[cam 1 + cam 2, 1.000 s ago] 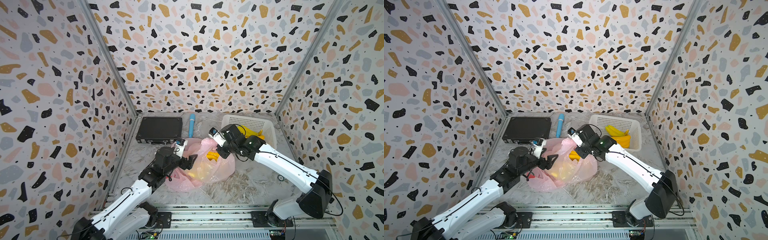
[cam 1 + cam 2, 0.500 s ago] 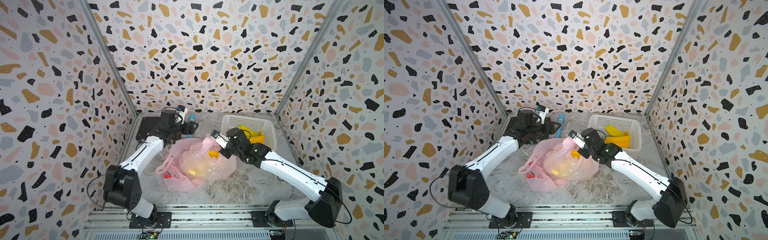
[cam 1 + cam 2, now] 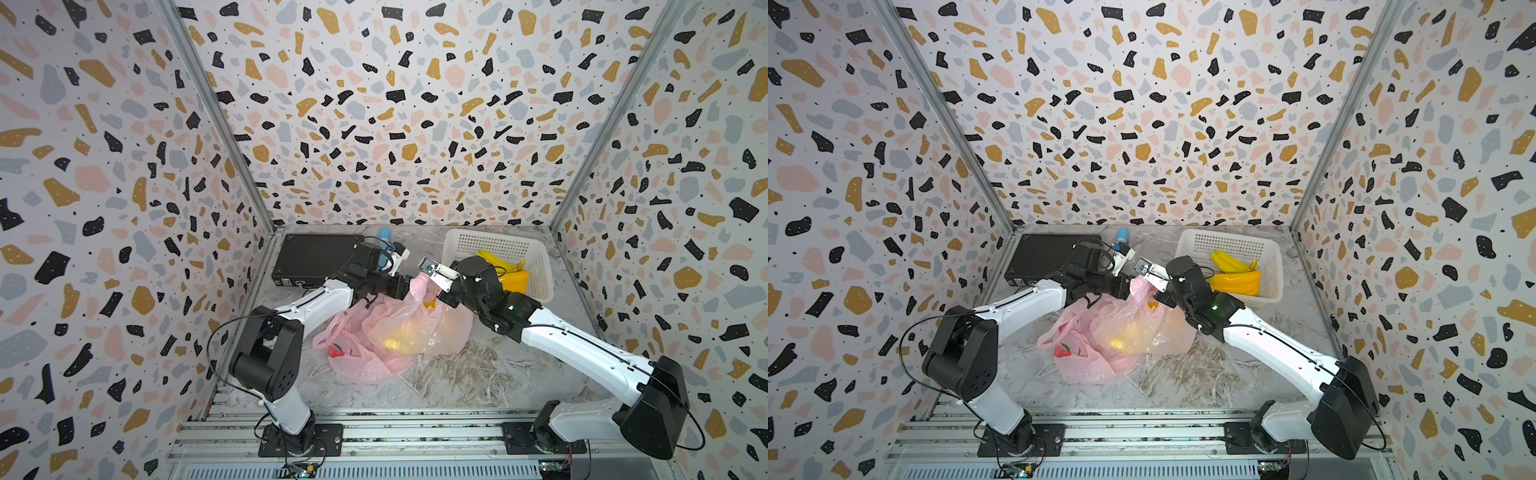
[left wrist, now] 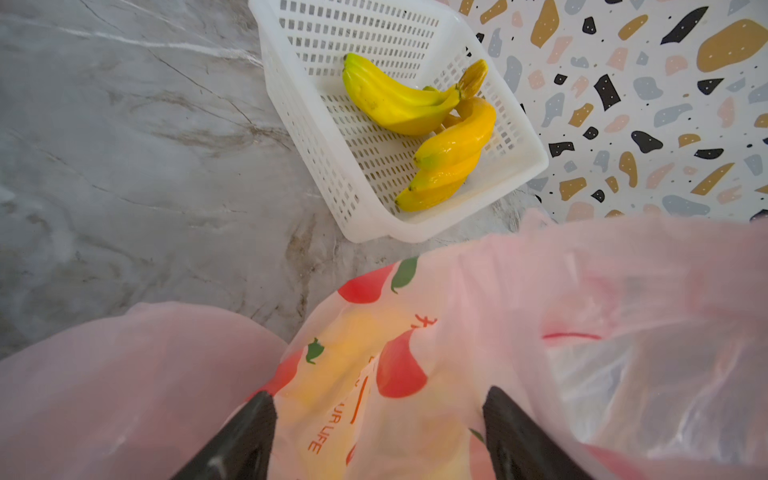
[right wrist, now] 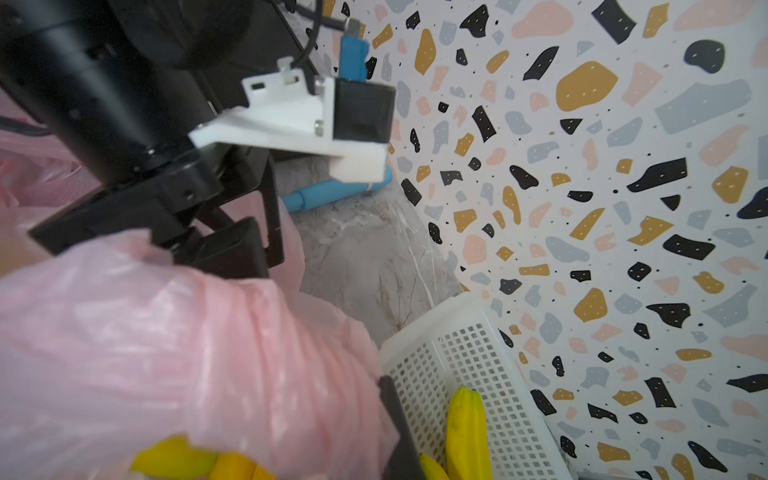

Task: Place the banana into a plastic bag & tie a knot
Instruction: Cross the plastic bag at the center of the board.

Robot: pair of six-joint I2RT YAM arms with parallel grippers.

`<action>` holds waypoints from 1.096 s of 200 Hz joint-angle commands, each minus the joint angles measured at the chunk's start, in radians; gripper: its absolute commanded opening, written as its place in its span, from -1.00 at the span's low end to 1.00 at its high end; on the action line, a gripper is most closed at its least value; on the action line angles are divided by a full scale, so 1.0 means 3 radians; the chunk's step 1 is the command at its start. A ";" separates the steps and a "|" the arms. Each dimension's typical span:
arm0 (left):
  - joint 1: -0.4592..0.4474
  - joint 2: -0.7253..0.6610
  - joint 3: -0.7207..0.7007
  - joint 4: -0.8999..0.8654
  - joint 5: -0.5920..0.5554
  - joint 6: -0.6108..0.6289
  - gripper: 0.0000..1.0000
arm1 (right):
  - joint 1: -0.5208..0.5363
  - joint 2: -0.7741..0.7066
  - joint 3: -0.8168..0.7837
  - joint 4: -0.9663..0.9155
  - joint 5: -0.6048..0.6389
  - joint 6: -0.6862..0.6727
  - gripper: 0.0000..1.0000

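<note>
Two arms meet over a pink bag that lies slumped on the marble worktop. The left tool reaches in from the side of the black case and sits against the bag's raised top edge. In the left wrist view its fingers stand wide apart, so it is open. Printed film spreads between and beyond them, and nothing is pinched.

The right tool is closed on a gathered bunch of the bag's film, which rises from the worktop up to it. In the right wrist view the pleated pink plastic runs down to one dark finger, while the other finger is hidden under the plastic.

More than one banana is inside the bag. One shows in both top views as a blurred yellow shape through the film, near the bag's middle and low against the worktop. Its outline is too soft to tell which way it lies.

Several loose bananas rest in the white basket, which stands in the far corner just behind the right arm's wrist — apart from the bag. A blue tube lies by the back wall beside the black case, partly hidden behind the left arm's wrist camera.
</note>
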 commanded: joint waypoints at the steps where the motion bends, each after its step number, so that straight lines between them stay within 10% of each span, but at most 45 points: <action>1: -0.0038 -0.0167 -0.0200 0.0416 0.0158 -0.0123 0.56 | 0.0002 -0.0080 -0.0019 0.0468 0.0026 -0.0003 -1.00; 152: -0.0136 -0.1273 -0.1397 0.1682 -0.0464 -0.0772 0.60 | -0.0144 0.0201 -0.0473 0.2638 -0.1844 0.1936 -1.00; 219: 0.0343 -0.2144 -0.1723 0.1036 -0.0799 -0.0941 0.71 | -0.0306 0.0329 -0.0599 0.3114 -0.2226 0.2340 -1.00</action>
